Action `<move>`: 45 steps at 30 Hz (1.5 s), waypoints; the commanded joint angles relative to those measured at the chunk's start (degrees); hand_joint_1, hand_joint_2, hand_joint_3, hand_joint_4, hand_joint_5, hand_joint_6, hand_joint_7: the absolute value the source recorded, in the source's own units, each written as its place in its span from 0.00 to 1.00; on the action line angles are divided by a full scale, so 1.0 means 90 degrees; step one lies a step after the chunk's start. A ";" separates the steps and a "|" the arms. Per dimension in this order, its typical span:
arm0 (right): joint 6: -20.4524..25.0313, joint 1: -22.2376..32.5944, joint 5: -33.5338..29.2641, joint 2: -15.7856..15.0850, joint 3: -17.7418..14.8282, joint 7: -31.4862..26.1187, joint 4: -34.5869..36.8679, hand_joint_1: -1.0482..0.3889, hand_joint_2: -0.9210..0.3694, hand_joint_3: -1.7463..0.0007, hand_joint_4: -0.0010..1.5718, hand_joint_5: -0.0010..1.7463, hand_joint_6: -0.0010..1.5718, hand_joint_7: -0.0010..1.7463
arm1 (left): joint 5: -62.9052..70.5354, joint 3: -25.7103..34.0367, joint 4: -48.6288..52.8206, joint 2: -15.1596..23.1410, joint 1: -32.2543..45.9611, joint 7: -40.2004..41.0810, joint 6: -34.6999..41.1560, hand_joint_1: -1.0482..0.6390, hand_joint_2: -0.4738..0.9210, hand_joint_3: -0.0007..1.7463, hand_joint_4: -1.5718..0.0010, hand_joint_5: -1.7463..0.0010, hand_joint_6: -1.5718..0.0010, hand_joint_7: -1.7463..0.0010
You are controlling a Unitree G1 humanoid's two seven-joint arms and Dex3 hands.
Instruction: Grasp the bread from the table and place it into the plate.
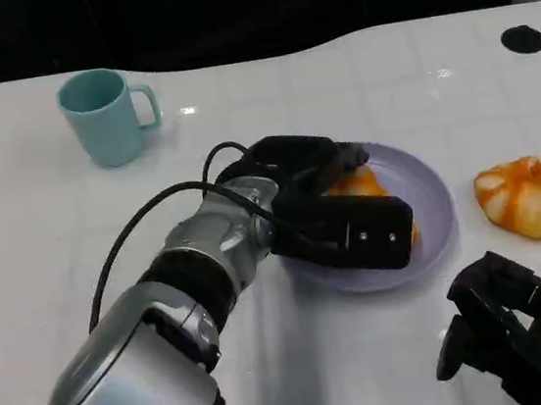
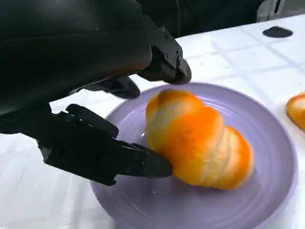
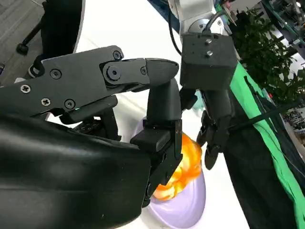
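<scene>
Left hand (image 1: pixel 336 209) is reaching over one purple plate (image 1: pixel 437 207), fingers (image 2: pixel 138 162) spread widely around the bread (image 2: pixel 198 140), one fingertip touching its side, no clear grip. Bread is lying inside the plate, near its middle. Right hand (image 1: pixel 529 334) is sitting at the near right bench (image 1: pixel 333 66) edge, fingers curled, holding nothing. One second orange bun (image 1: pixel 529 194) is lying right of the plate. One teal mug (image 1: pixel 105 116) is standing far left, open bench around it.
</scene>
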 commanded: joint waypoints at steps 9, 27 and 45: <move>-0.0012 -0.0021 0.0033 -0.0070 -0.0107 -0.0024 -0.0041 0.39 0.00 0.83 0.39 1.00 0.32 0.92 | -0.0206 0.0207 -0.0185 0.0270 -0.0138 -0.0564 -0.0069 0.07 1.00 0.35 1.00 1.00 1.00 1.00; 0.0000 -0.0117 0.0052 -0.0020 -0.0161 -0.0074 0.0080 0.38 0.00 0.85 0.40 1.00 0.34 0.91 | -0.2714 0.2043 -0.1666 0.1226 0.0896 -0.2913 -0.1049 0.17 1.00 0.28 0.90 0.94 0.88 0.96; 0.0050 -0.0120 0.0121 0.0001 -0.0197 -0.0079 0.0040 0.38 0.00 0.87 0.41 1.00 0.35 0.89 | -0.7342 0.4628 -0.6583 0.0319 0.4180 -0.2989 0.3130 0.26 1.00 0.25 0.70 0.15 0.72 0.35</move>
